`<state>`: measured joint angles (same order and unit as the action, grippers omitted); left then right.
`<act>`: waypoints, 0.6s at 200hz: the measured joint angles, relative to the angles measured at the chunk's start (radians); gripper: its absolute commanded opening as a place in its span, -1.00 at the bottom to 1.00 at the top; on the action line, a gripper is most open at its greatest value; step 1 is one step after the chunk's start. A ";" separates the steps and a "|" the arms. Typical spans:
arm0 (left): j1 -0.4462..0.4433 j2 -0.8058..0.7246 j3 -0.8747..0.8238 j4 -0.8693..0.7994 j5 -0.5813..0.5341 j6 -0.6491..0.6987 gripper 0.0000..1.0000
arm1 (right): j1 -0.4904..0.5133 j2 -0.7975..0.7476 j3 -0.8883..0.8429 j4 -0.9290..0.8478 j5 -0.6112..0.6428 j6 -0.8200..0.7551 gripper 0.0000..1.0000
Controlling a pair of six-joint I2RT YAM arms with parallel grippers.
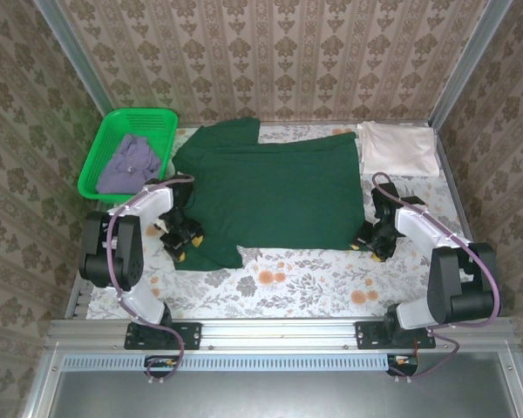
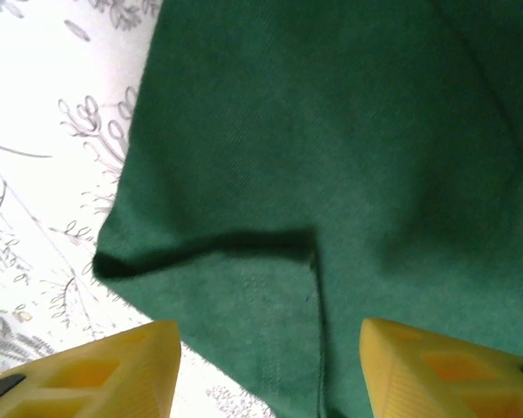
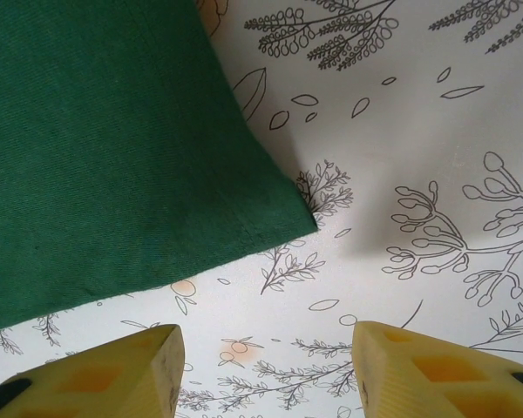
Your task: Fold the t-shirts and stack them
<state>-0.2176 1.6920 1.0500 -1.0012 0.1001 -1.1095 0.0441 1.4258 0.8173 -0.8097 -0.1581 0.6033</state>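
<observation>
Large dark green cloth t-shirt [image 1: 270, 196] spread flat mid-table on floral-print tablecloth [image 1: 314, 279]. Folded cream-white cloth shirt [image 1: 399, 148] at far right corner. Crumpled greyish-lavender shirt [image 1: 129, 164] inside bright green plastic basket [image 1: 105, 144], far left.

Left gripper [image 1: 185, 246] over green shirt's near-left corner; yellow fingers [image 2: 122, 366] spread wide, gripping nothing, creased hem between them.

Right gripper [image 1: 366, 251] at near-right corner; fingers [image 3: 418, 370] spread wide, empty, over bare cloth just near of shirt corner [image 3: 96, 148].

No legible text, labels, brands, numbers or signs.
</observation>
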 measured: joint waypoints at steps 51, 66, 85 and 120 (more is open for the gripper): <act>0.001 0.015 0.000 0.011 -0.026 -0.017 0.01 | 0.000 0.000 -0.004 0.000 0.000 0.000 0.10; 0.002 0.015 0.000 0.011 -0.034 -0.018 0.01 | 0.000 0.000 -0.008 0.000 0.000 0.000 0.10; 0.006 0.015 -0.006 0.023 -0.038 -0.018 -0.02 | 0.000 0.000 -0.008 0.000 0.000 0.000 0.10; 0.012 0.030 -0.024 0.055 -0.037 -0.018 -0.03 | 0.000 0.000 -0.009 0.000 0.000 0.000 0.10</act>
<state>-0.2058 1.7222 1.0264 -0.9466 0.0631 -1.1278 0.0441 1.4254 0.8085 -0.8093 -0.1581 0.6033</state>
